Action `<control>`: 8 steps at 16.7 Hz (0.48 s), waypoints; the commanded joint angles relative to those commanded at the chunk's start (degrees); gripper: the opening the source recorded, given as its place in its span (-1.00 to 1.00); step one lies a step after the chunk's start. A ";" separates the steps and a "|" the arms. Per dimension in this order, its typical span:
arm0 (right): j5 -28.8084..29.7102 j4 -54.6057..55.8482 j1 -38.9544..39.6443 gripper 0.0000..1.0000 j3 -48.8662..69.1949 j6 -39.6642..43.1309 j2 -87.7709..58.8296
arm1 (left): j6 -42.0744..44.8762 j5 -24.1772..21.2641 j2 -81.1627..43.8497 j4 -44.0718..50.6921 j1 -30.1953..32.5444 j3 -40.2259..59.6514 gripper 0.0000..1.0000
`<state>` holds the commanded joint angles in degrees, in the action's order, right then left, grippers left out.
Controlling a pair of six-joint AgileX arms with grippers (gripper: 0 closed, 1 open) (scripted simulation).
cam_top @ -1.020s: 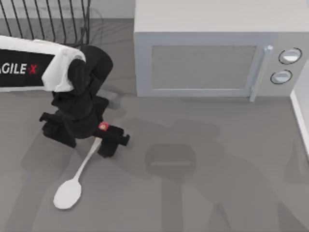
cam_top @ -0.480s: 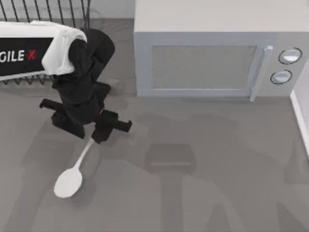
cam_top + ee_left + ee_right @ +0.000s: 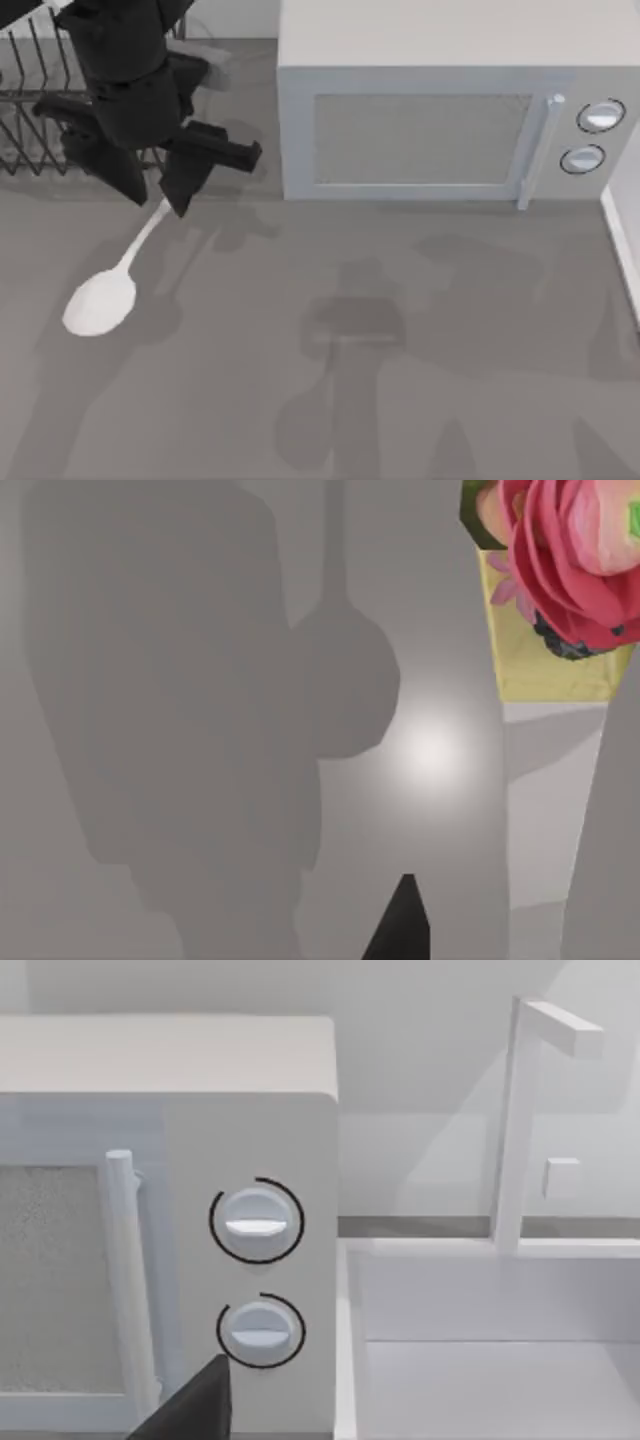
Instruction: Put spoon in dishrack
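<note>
Top view, left tool (image 3: 160, 185) clamped on spoon (image 3: 100, 300) handle, beside dishrack (image 3: 30, 120) edge.

Smooth matt white spoon (image 3: 100, 300); thin black wire dishrack (image 3: 30, 120); matt grey tabletop (image 3: 400, 350); microwave (image 3: 430, 110) in smooth pale grey casing with a finely textured door panel.

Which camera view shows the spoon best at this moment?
The top view. There the spoon is seen from its white bowl up its handle to the left end effector, which holds the handle near the dishrack. The left wrist view gives what looks like its shadow; the right wrist view faces the microwave.
</note>
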<state>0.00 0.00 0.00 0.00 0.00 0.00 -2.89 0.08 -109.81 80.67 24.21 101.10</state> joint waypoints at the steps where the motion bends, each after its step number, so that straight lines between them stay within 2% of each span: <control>1: 0.00 0.00 0.00 1.00 0.00 0.00 0.00 | 0.00 0.00 0.66 2.59 0.01 2.45 -1.00; 4: 0.00 0.00 0.00 1.00 0.00 0.00 0.00 | -0.01 0.01 2.12 6.68 -0.02 6.52 -1.00; 8: 0.00 0.00 0.00 1.00 0.00 0.00 0.00 | 0.08 0.05 2.03 6.71 -0.21 6.56 -1.00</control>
<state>0.00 0.00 0.00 0.00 0.00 0.00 -2.81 0.13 -107.79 87.37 24.01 107.66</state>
